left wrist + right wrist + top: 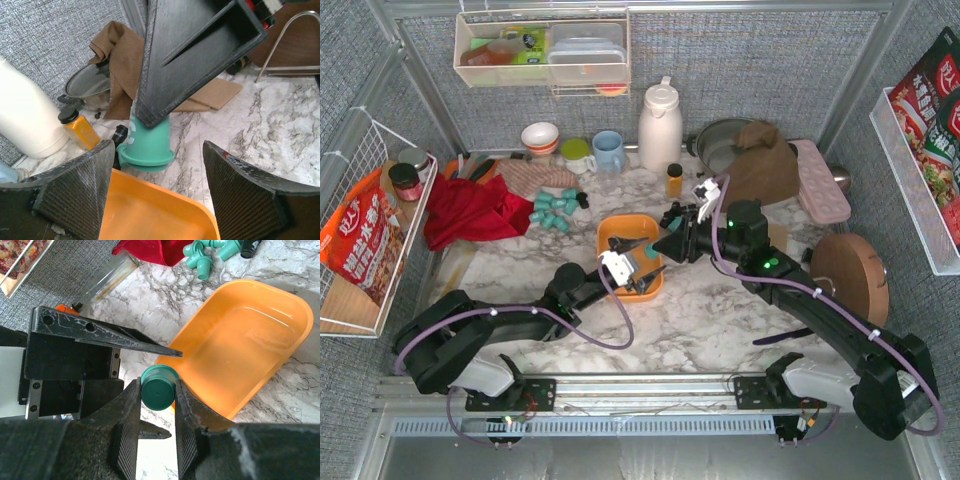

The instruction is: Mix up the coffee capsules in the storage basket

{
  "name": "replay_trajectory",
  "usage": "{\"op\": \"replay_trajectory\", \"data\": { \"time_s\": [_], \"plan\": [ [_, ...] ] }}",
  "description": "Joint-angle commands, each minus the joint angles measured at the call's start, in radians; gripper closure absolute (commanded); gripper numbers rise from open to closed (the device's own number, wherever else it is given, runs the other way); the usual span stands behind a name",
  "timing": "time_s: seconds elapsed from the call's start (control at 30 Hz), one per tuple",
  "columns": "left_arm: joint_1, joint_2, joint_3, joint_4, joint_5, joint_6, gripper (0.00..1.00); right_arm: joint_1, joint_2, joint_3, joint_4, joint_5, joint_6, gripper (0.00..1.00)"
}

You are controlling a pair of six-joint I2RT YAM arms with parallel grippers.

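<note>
your right claw (656,252) is narrowed onto one teal capsule (159,394), with a finger pressed to each side of it. the capsule's long axis runs roughly in line with those fingers. its narrow end points back toward the wrist and its flared rim sits at the far, lower end. it hangs clear of the orange tray (614,234), beside one corner. you cannot tell from these views whether it is over the rim or just outside it.

your left claw (646,280) crowds the same spot. its jaws are wide, a finger stands off to each side of the capsule, and it grips nothing.

the tray lies flat on a white table (720,320) veined with grey, its longer side running roughly away from you.

to the back left of the tray, the loose capsules (556,210) lie in a heap on the marble, tipped on their sides and pointing every way. most are teal and one at the edge is black. they sit just beside a red cloth (470,212).

behind the tray stand a small amber bottle (674,180) and a white flask (660,125), with a brown cloth (765,160) draped over a pan to their right. a round wooden board (850,278) lies near the right arm.

grey woven walls (740,60) close in the space. a wire basket (395,140) hangs on the left wall and a clear bin (470,55) on the back wall.
</note>
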Motion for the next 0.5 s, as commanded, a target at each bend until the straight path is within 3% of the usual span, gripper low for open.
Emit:
{"op": "replay_trajectory", "data": {
  "time_s": [0.0,0.2,0.47],
  "plan": [
    [-0.006,0.007,-0.004,0.081,0.025,0.003,0.19,0.004,0.006,0.012,0.041,-0.019,-0.009,0.94],
    [-0.008,0.005,-0.003,0.085,0.017,0.013,0.25,0.009,0.012,0.016,0.039,-0.025,-0.008,0.94],
    [-0.01,0.0,-0.001,0.081,-0.006,0.025,0.43,0.01,0.016,0.023,0.035,-0.032,-0.007,0.93]
  ]
}}
